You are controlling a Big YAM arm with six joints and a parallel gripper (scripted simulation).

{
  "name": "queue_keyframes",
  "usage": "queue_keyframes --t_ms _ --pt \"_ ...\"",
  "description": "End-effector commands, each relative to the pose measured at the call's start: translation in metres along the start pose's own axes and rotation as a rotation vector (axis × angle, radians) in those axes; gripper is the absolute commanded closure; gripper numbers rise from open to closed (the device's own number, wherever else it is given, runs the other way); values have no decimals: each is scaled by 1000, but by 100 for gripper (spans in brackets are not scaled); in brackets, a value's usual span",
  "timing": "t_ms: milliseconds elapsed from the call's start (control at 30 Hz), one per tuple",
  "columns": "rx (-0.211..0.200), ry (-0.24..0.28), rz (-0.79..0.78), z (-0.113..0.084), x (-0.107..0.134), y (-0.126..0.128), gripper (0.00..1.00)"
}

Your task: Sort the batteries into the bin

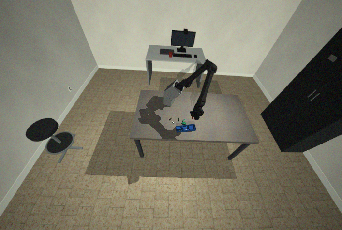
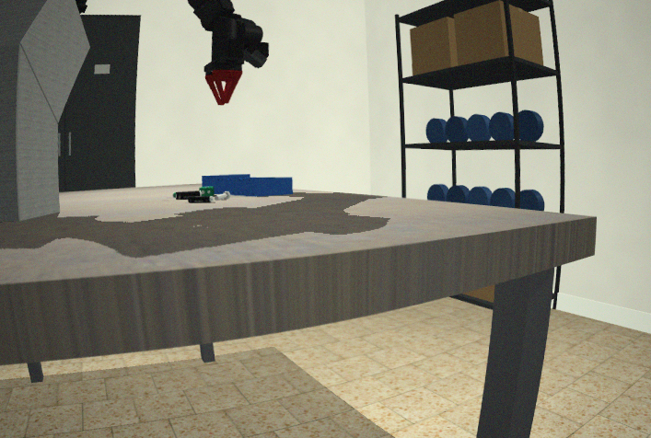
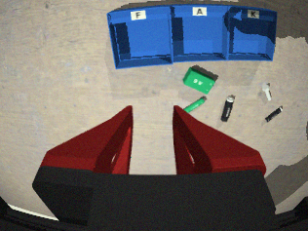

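My gripper point(image 1: 192, 117) point(image 2: 223, 103) point(image 3: 152, 113) is open part way and empty, high above the table. The blue bin marked A point(image 3: 200, 59) is the middle one of a joined row, between bin F point(image 3: 141, 65) and bin K point(image 3: 252, 58); nothing shows inside them, though K is partly in shadow. A green 9V battery point(image 1: 184, 123) point(image 3: 198, 80) lies in front of bin A. Nearer my right finger lies a thin green cylinder point(image 3: 196, 104). Right of it lie a black cylindrical battery point(image 3: 227, 109) and a thinner black cylinder point(image 3: 274, 114). Their sizes are not readable.
A small pale object point(image 3: 266, 91), perhaps a key or bolt, lies in front of bin K. The grey arm base point(image 1: 171, 94) stands at the table's back. The table's front edge point(image 1: 217, 140) runs beyond the bins.
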State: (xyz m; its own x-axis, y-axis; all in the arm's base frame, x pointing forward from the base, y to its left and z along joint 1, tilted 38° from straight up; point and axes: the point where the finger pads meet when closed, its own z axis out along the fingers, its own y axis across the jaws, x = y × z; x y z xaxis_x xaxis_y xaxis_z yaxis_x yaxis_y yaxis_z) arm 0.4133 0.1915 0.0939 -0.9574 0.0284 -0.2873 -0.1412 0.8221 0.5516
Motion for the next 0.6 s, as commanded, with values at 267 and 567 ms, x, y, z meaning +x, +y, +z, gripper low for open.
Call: queue_keyframes --t_ms 267,567 --pt "6 3 55 45 45 -60 72" --pt "7 5 56 85 89 -108 72"
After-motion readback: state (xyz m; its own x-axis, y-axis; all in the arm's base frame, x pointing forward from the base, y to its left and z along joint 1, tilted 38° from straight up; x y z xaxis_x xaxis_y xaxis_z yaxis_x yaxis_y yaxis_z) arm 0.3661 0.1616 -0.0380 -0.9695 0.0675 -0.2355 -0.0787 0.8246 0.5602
